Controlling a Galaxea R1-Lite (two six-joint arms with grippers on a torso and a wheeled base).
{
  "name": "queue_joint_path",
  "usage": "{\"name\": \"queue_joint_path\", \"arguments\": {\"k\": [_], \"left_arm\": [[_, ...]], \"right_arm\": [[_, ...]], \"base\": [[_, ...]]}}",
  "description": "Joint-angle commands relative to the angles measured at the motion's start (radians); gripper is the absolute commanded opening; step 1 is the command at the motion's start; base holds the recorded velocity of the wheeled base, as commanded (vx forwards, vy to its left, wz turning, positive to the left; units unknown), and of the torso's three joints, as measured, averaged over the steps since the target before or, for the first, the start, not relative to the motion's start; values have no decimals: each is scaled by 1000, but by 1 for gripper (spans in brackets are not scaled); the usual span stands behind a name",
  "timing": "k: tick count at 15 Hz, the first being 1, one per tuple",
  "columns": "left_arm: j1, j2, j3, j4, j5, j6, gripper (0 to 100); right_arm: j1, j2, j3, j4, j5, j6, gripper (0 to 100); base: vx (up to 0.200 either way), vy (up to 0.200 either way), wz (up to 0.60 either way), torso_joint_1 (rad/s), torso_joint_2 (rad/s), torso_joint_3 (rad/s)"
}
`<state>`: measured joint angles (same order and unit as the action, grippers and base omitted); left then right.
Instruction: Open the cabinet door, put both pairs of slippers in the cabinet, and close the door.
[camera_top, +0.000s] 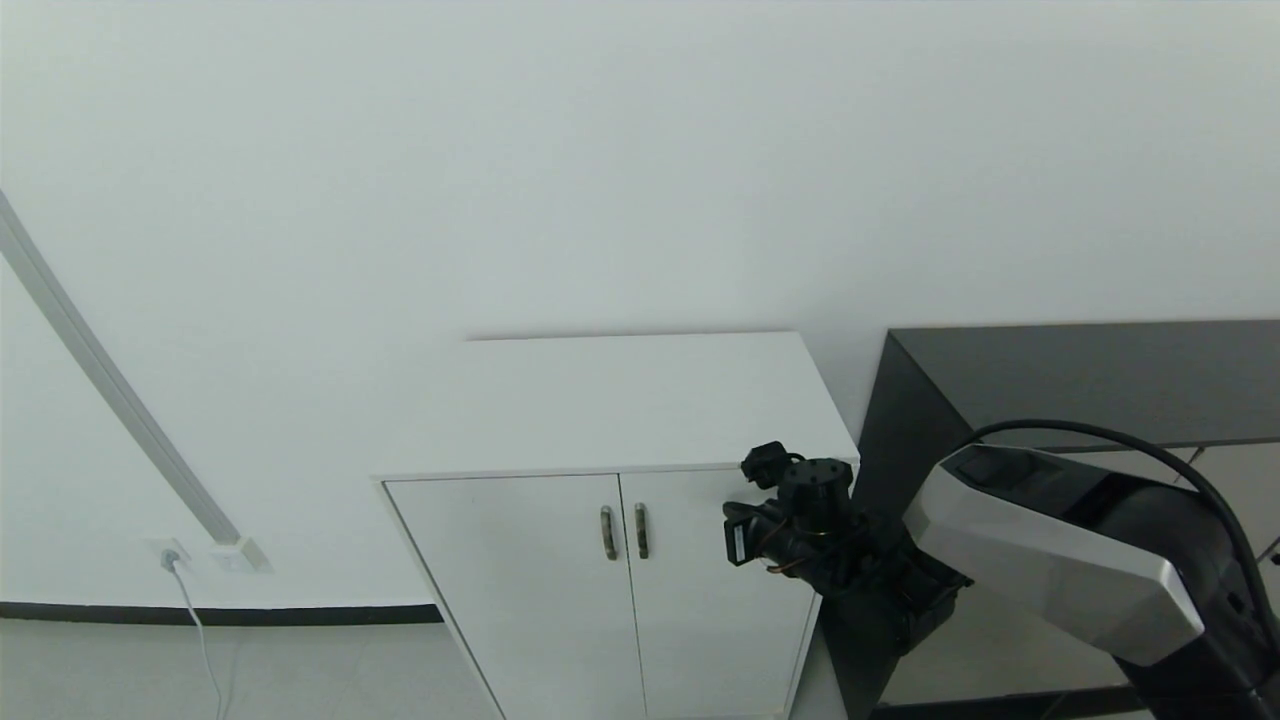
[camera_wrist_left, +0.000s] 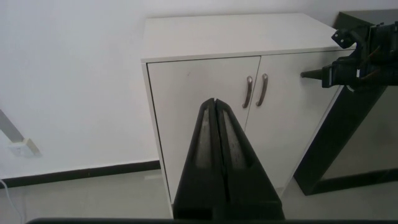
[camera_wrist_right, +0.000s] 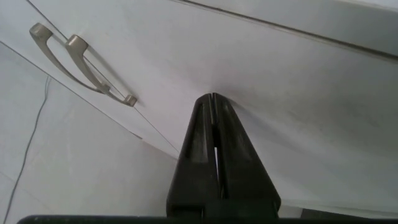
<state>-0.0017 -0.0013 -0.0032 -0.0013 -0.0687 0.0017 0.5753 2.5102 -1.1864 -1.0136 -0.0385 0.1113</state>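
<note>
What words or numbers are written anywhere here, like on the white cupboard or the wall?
None: no word, number or sign can be read on the white two-door cabinet, its grey metal handles, the black table or the white wall socket.

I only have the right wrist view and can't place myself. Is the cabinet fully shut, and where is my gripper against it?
Observer: Yes, the cabinet is shut. The right gripper is in front of the right door, to the robot's right of the handles, about level with their tops.
Operator: Where is the other arm?
Observer: The left gripper, shut, is back from the cabinet and aimed at the left door.
Operator: Anything beside the cabinet?
Observer: A black table stands just to its right.
</note>
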Motion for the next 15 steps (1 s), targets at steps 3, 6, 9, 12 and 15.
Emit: {"name": "queue_joint_path", "arguments": {"k": [3,6,9,12,15], "left_arm": [[0,1,0,0,1,0,0],[0,1,0,0,1,0,0],[0,1,0,0,1,0,0],[0,1,0,0,3,-2,0],[0,1,0,0,3,0,0]], "right_arm": [[8,-71,110,-13,0,1,0],[21,-151,289,-151,0,1,0],[26,-252,452,-201,0,2,0],[14,-335,636,-307,-6,8,0],[-26,-372,872,-519,-38,8,0]], "base": [[0,0,0,0,0,0],[0,0,0,0,0,0],[0,0,0,0,0,0],[0,0,0,0,0,0],[0,0,0,0,0,0]]}}
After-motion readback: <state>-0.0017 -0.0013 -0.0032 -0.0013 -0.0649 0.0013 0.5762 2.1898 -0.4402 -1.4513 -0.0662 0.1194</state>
